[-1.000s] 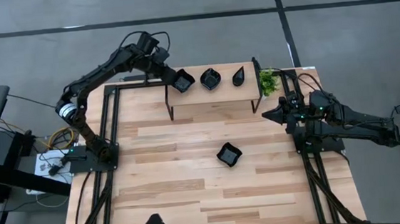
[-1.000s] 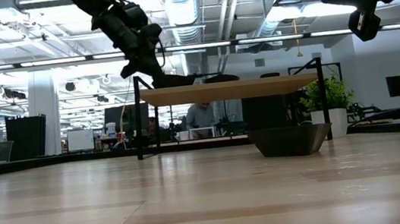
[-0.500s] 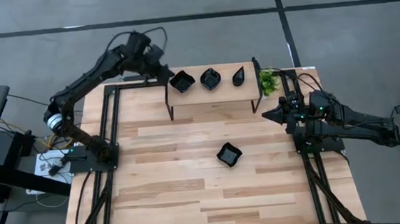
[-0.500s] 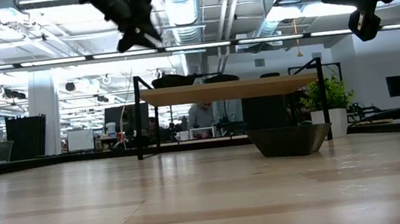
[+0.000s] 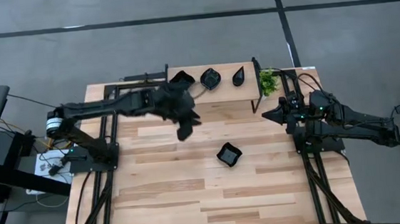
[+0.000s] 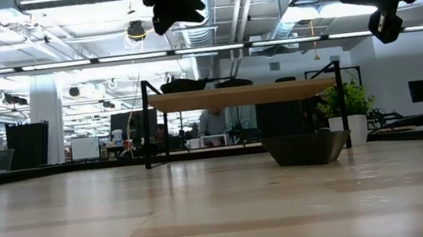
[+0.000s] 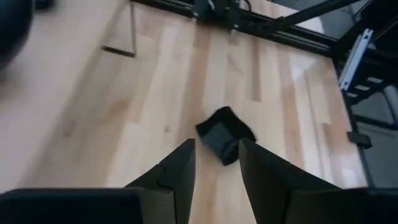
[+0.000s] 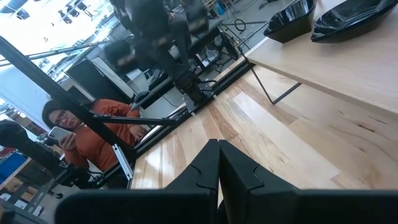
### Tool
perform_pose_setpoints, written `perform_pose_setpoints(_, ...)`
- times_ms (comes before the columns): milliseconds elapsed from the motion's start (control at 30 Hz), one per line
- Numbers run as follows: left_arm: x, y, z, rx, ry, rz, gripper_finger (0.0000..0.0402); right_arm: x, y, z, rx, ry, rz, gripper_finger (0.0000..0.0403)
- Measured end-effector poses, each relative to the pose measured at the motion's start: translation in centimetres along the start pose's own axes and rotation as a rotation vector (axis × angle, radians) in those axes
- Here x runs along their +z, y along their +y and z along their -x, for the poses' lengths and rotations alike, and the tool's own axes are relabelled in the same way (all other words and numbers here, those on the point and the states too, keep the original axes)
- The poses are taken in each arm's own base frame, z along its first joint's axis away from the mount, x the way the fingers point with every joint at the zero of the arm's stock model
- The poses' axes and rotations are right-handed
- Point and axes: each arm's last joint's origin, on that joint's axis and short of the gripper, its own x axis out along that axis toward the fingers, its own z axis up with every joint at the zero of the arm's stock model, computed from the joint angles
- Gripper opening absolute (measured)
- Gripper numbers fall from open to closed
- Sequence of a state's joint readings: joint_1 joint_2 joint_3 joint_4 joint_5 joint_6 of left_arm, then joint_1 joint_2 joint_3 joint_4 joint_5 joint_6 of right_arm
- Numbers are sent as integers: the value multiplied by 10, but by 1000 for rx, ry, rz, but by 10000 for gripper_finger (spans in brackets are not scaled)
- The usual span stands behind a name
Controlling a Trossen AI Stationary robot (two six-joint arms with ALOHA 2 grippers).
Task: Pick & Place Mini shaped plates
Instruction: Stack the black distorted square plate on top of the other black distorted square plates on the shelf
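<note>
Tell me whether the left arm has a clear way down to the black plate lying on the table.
Probably yes. The left gripper, fingers apart and empty, hangs above bare wood short of the plate on the table, and nothing stands between them; the shelf lies behind.

Lighting: bright, even, from ceiling fixtures [image 6: 51, 67] overhead; soft shadows on the wooden table [image 5: 170, 193]. Glare: blown-out windows in right wrist view. Blur: left arm [image 5: 114, 108] smeared in high view; left wrist view streaked throughout. Low view: foreground tabletop soft.
</note>
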State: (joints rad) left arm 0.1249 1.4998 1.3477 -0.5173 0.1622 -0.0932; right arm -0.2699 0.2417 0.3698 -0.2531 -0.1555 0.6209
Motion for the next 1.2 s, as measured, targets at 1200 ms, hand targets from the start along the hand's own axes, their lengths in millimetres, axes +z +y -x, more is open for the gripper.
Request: perform_pose_setpoints(1200,-53,-40,-163,111,158,99,137,-8,10,-1,93,76,-9,1)
